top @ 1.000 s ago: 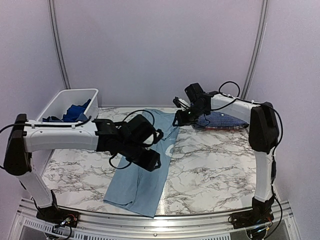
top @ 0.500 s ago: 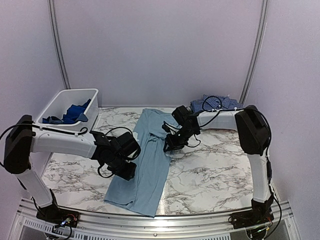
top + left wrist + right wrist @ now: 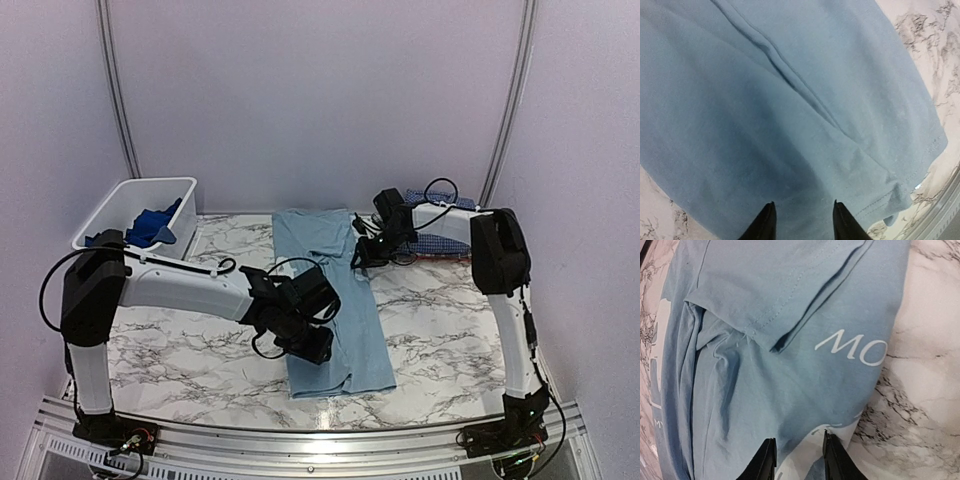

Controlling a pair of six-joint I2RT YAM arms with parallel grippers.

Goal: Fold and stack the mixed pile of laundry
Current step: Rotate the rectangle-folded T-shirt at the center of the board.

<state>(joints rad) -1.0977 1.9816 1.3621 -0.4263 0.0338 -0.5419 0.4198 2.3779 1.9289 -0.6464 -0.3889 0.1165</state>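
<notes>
**T-shirt strip down mid-table, both claws on its edges**

- printed light blue T-shirt: one, folded into a long strip. It runs from the back edge of the table to the near edge, slanting right toward the front. The hem corner lies just beside the front rail.
- left gripper: on the strip's left edge near the hem. Fingertips apart with cloth filling the gap; can't tell if it's pinched.
- right gripper: on the right edge, by the white print. Wrinkles run into its tips, but it isn't clamped on the shirt.
- Open room: bare marble on both sides of the strip, wider on the left.
- navy small-check button shirt: one, back right corner.
- white bin: one, back left, holding one solid royal blue garment.
</notes>
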